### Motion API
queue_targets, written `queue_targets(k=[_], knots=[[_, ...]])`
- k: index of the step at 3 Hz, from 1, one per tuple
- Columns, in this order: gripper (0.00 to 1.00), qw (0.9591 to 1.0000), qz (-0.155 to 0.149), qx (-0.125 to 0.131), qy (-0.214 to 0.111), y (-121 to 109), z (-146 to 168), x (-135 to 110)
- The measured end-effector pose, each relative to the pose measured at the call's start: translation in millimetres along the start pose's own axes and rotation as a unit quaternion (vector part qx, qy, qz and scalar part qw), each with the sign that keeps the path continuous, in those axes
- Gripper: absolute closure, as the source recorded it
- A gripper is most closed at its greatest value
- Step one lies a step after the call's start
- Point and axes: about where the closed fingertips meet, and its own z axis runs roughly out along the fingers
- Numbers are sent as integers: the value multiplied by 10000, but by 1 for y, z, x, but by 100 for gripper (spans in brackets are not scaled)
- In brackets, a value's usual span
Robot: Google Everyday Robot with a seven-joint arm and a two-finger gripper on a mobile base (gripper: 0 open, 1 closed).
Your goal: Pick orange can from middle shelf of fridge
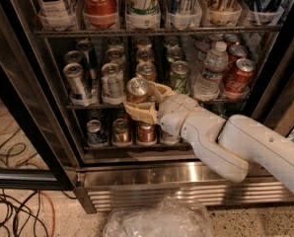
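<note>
The fridge (pixel 137 174) stands open in front of me. My gripper (pixel 140 98) is at the front edge of the middle shelf (pixel 88 106), in the middle lanes. Its tan fingers (pixel 143 111) are shut on the orange can (pixel 137 94). The can has a coppery body and a silver top, is tilted, and sits just in front of the shelf's front edge. A second coppery can (pixel 146 71) stands behind it in the same lane. My white arm reaches in from the lower right.
Silver cans (pixel 78 81) stand left of the gripper, a green can (pixel 179 76), a water bottle (pixel 211 71) and red Coca-Cola cans (pixel 238 76) to its right. Tall cans fill the rack above, small cans (pixel 121 131) the shelf below. A plastic bag (pixel 157 221) and cables (pixel 14 211) lie on the floor.
</note>
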Motion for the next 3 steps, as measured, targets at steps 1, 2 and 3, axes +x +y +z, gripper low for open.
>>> queue_targets(k=[1, 2, 3], knots=[[100, 10000, -8, -86, 1, 2, 1, -1], [100, 9993, -73, -352, 93, 16, 1, -2], [100, 9979, -142, -570, 273, 29, -20, -2]])
